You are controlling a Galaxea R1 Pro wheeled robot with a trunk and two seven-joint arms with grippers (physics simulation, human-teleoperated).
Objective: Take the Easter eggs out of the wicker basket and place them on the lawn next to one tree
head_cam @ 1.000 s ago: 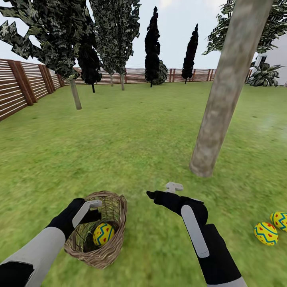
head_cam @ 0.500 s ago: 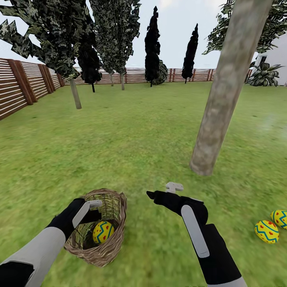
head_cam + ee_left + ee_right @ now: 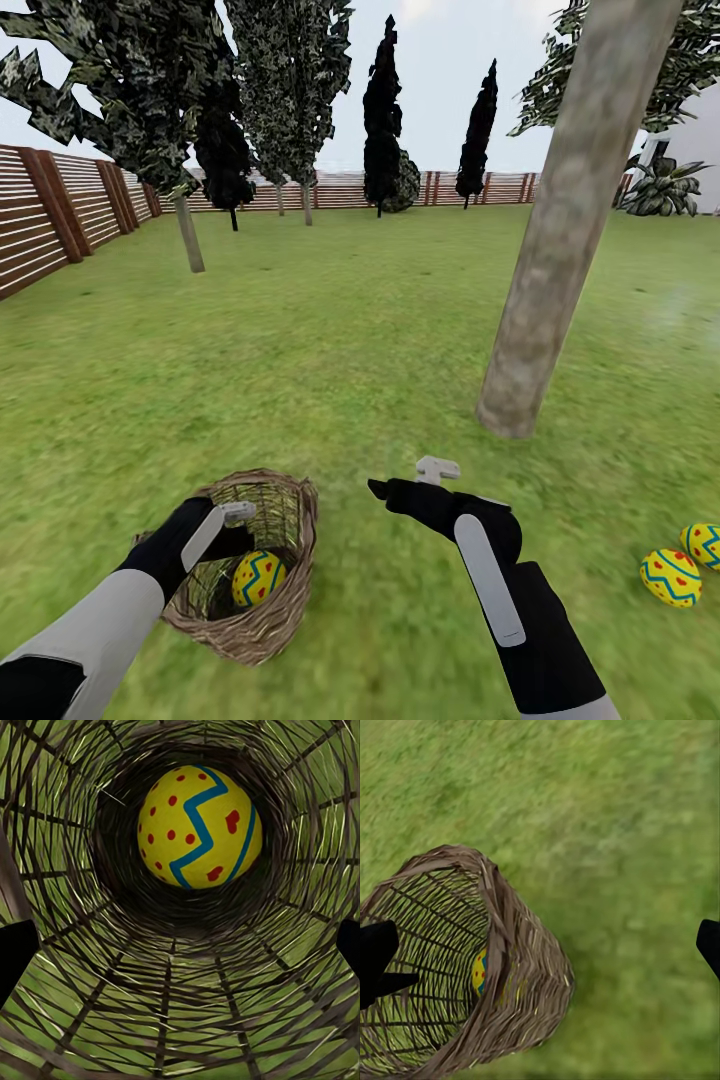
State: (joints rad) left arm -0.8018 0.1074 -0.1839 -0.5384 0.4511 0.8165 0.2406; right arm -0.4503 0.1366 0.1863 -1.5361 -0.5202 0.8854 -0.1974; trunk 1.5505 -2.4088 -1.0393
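The left wrist camera looks straight into the wicker basket (image 3: 180, 997), whose open-woven tan walls ring the frame with green grass showing through the gaps. One Easter egg (image 3: 199, 826) lies at its dark bottom, yellow with a blue zigzag band and red dots.

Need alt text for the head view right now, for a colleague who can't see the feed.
On the lawn, the left gripper is open over a tilted wicker basket with one egg inside. The right gripper hovers beside it; two eggs lie right of the tree.
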